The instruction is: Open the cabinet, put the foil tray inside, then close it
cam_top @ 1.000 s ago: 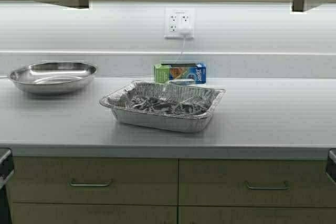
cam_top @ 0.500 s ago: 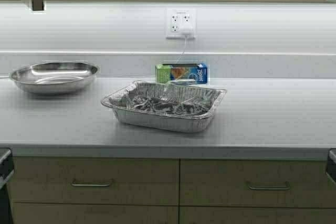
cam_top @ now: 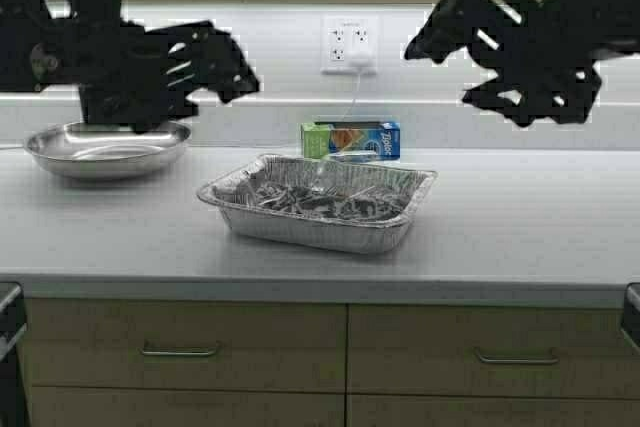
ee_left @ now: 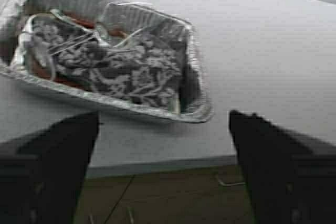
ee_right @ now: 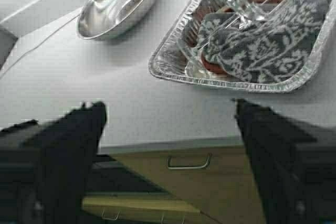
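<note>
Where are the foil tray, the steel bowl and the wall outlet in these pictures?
foil tray (cam_top: 400, 239): high view, on its ribbed front wall near the right corner.
steel bowl (cam_top: 105, 150): high view, on the inside of its basin.
wall outlet (cam_top: 349, 44): high view, on its white faceplate.

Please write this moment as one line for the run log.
left claw: open, raised over counter | right claw: open, raised | foil tray: on counter, untouched
</note>
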You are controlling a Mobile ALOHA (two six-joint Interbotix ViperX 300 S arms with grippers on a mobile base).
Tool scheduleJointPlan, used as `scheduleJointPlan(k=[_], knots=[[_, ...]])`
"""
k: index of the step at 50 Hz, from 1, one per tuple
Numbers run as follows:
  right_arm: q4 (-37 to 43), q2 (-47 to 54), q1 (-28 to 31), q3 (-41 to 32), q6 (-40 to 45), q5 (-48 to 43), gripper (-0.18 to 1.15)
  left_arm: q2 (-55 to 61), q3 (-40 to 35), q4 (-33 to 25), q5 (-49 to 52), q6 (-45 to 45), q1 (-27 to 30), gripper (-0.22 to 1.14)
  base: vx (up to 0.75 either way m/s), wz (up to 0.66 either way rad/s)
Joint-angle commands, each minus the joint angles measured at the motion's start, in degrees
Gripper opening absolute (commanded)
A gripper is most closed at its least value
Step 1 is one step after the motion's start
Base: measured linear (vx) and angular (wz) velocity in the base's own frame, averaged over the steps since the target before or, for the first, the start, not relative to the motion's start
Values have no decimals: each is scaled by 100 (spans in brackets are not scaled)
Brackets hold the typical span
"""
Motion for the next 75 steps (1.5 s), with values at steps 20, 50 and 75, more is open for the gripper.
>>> scheduleJointPlan(k=[20,50,75], knots=[[-132,5194,-167,-413,3243,-4860,103,3252,-1424,3357,-2153,-2733,2777,103,1,6],[378,5590,-167,-589,3270,-4878,103,3744,-2101,3929,-2153,-3085,3349,103,9,2],[-580,6442,-773,-1767,3313,-4878,103,4219,-2874,4333,-1828,-3533,3753,103,15,-12]])
